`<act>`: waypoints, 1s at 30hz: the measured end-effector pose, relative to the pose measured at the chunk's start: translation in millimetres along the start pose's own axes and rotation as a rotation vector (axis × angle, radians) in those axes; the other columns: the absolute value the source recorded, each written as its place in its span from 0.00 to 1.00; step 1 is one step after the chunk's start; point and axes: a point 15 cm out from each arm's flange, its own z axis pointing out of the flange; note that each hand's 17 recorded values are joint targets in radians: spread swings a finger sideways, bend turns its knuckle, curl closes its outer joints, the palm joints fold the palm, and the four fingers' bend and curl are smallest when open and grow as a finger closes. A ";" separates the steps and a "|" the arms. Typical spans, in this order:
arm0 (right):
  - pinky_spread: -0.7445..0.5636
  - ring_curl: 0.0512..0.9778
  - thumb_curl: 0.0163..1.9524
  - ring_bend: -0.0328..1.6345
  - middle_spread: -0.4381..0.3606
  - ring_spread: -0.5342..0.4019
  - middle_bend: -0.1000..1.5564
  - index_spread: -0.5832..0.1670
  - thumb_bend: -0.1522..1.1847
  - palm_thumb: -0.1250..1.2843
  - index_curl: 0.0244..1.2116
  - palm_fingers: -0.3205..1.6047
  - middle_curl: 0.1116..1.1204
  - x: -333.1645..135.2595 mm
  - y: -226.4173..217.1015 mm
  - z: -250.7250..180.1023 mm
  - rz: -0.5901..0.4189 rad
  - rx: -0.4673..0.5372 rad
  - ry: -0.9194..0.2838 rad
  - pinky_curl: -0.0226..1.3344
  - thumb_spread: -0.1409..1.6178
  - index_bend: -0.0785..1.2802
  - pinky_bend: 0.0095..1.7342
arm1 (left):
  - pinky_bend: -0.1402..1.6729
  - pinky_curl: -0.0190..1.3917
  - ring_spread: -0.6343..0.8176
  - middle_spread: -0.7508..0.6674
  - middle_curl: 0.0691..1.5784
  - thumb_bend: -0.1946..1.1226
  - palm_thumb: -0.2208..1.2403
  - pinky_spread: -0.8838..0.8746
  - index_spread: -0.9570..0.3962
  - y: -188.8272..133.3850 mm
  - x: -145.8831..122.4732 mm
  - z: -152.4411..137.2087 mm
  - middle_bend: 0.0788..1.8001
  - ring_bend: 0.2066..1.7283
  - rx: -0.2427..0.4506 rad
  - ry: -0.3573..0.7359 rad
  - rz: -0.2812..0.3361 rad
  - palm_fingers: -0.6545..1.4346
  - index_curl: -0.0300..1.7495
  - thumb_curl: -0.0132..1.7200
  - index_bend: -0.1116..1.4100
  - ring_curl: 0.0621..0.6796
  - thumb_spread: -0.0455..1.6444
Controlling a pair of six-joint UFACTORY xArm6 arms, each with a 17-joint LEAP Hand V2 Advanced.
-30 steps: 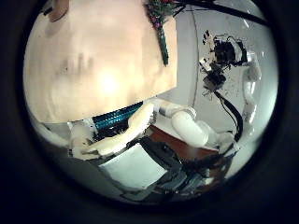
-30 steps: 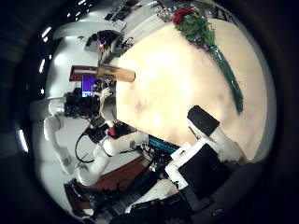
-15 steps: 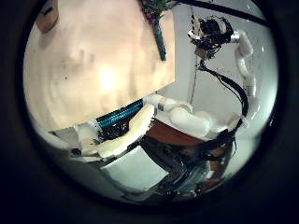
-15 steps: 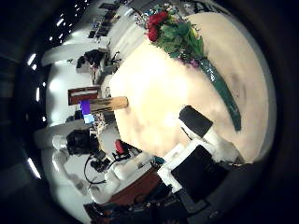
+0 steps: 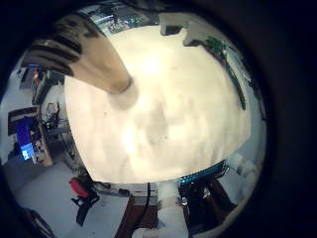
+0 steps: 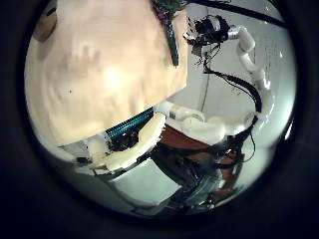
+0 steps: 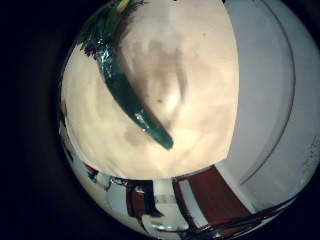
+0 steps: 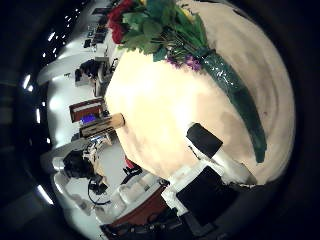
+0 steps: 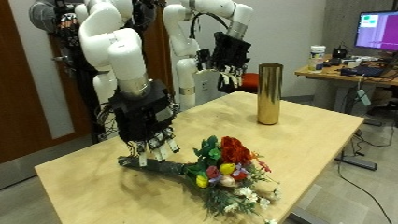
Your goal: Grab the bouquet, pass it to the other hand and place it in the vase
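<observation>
Right hand [image 9: 150, 119], fingers loosely spread and empty, hovers over the wrapped stem of the bouquet [image 9: 214, 174] lying on the table [image 9: 87, 177], so pickup, handover to the relaxed left hand [image 9: 230, 62] and placing in the vase [image 9: 269, 93] all remain.

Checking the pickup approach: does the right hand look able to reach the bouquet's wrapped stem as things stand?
Probably yes. The right hand hangs open just above the bouquet at its green stem end, with nothing between them; the vase stands well away.
</observation>
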 end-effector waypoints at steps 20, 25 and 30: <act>0.88 0.20 0.18 0.34 0.88 0.85 0.22 0.78 0.10 0.55 0.20 0.27 0.24 13.7 -1.0 45.2 0.027 0.030 0.025 0.24 0.69 0.17 0.19 | 0.19 0.23 0.76 0.72 0.14 0.12 0.37 0.70 0.74 -7.4 2.7 4.2 0.06 0.16 -0.025 -0.001 0.008 0.42 0.25 0.19 0.20 0.18 0.56; 0.88 0.20 0.18 0.35 0.87 0.84 0.24 0.78 0.10 0.57 0.20 0.28 0.24 15.1 -0.7 46.3 0.028 0.027 0.027 0.24 0.68 0.17 0.18 | 0.19 0.23 0.76 0.72 0.14 0.12 0.37 0.70 0.74 -7.0 3.2 4.2 0.06 0.15 -0.024 0.002 0.005 0.42 0.25 0.19 0.20 0.18 0.56; 0.88 0.20 0.18 0.36 0.86 0.83 0.25 0.78 0.10 0.58 0.21 0.29 0.24 20.4 5.8 49.4 0.037 0.017 0.027 0.24 0.67 0.17 0.18 | 0.19 0.23 0.77 0.72 0.14 0.12 0.37 0.70 0.74 -7.5 4.2 3.4 0.06 0.15 -0.022 0.001 0.002 0.42 0.25 0.19 0.20 0.18 0.56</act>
